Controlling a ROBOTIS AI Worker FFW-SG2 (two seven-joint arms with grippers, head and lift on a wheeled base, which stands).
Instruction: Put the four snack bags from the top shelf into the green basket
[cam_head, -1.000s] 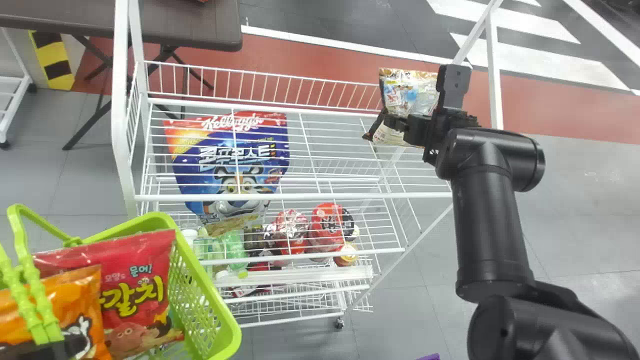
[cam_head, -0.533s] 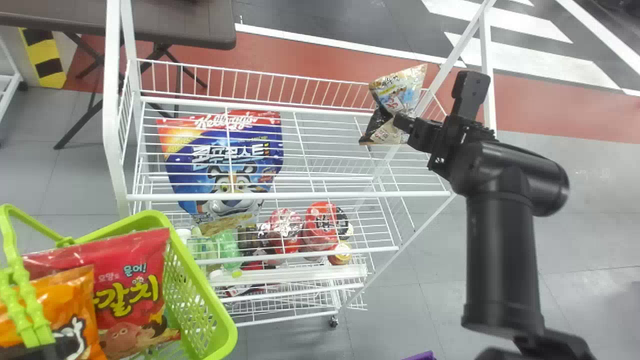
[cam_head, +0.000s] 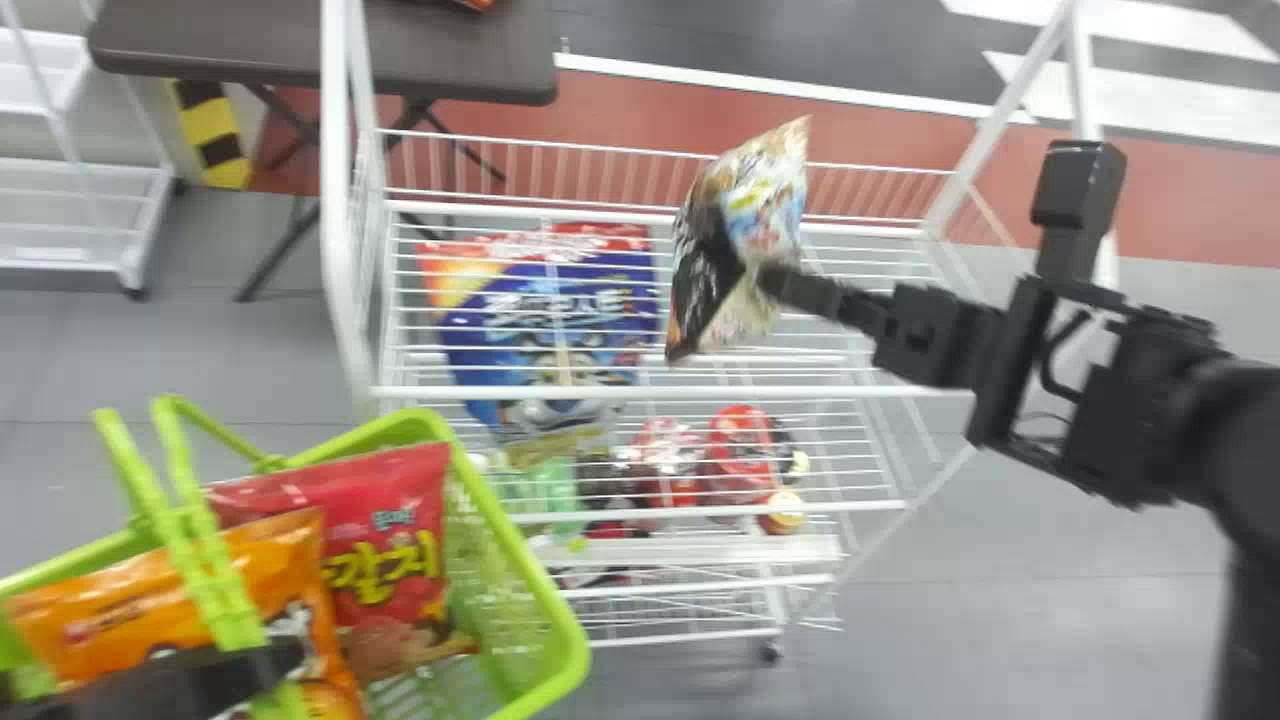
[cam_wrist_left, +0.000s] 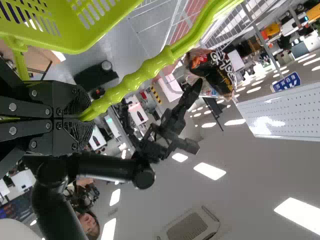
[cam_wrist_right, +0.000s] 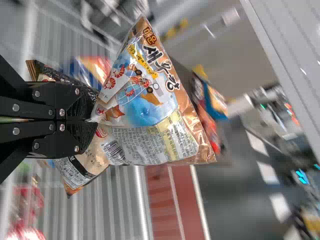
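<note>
My right gripper (cam_head: 765, 278) is above the rack's top shelf in the head view, shut on the middle of a brown, black and pale blue snack bag (cam_head: 765, 215). In the right wrist view the bag (cam_wrist_right: 150, 112) bulges around both sides of the gripper (cam_wrist_right: 95, 120). My left gripper (cam_head: 285, 655), low at the left, holds the handle of the green basket (cam_head: 565, 635); in the left wrist view its fingers are shut (cam_wrist_left: 87, 120) on the bumpy handle (cam_wrist_left: 155, 67). A red snack bag (cam_head: 385, 545) and an orange one (cam_head: 270, 570) lie in the basket.
The white wire rack (cam_head: 680, 392) stands beside the basket, its upright post (cam_head: 345, 200) close behind it. A big blue cereal bag (cam_head: 550, 320) and several red packages (cam_head: 740, 450) show through the top shelf's wires. A dark table (cam_head: 450, 50) stands behind.
The right gripper has carried the snack bag leftward over the top shelf, away from its right end, and the bag has turned. In the head view, rack and basket have shifted to the right.
</note>
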